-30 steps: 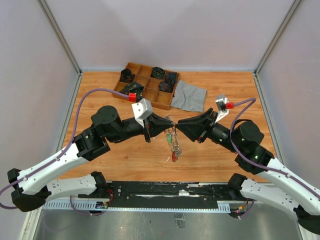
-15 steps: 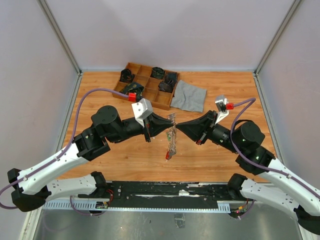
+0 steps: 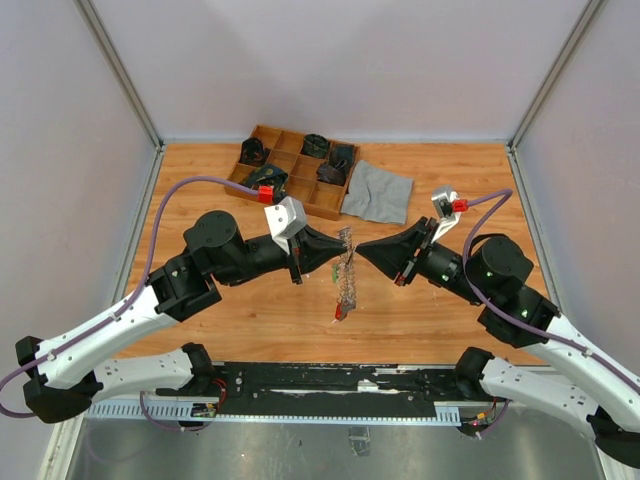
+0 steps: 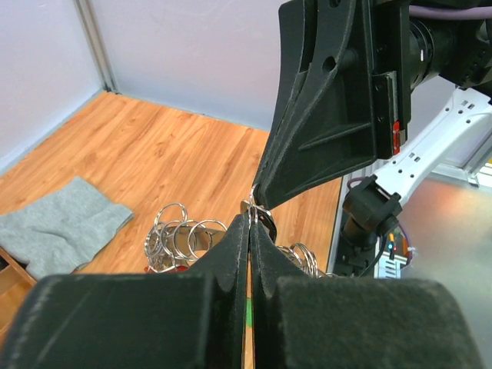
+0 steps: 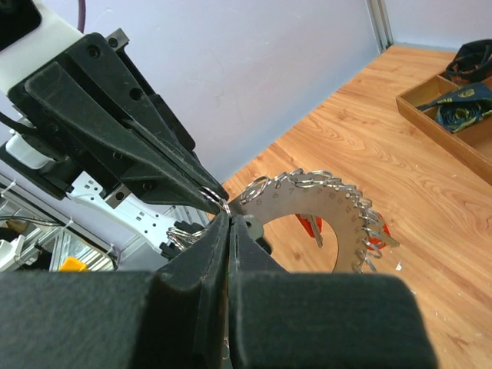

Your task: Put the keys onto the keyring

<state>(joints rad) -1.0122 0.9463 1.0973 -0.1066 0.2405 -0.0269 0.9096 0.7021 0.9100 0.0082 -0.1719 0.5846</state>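
1. Two pincers nearly meeting tip to tip at centre of the overhead frame: left gripper (image 3: 337, 243) reaching in from the left, right gripper (image 3: 359, 248) from the right. Both pressed fully together, no gap between pads.
2. Left pair pinched on a small wire loop at the top edge of the keyring (image 3: 347, 268). In the left wrist view, loop poking out just above the closed tips.
3. Right pair nipped at the same spot on the rim, nose close to the left nose. Too small to tell how much metal sits between its pads.
4. Keyring hanging edge-on straight below the meeting point, clear of the table (image 3: 440, 300), trailing toward lower centre. In the right wrist view, a flat toothed grey disc with a round hole, rim crowded with wire loops, spreading right of the closed tips.
5. Keys (image 3: 340, 312) dangling at the bottom end of the keyring, one red tag showing.
6. Wooden tray (image 3: 300, 205) above and left of centre, dark items in several compartments. Grey cloth (image 3: 380, 192) just beside its right end. Both well apart from the pincers.
7. Each nose hiding part of the pinch point from the other wrist camera.
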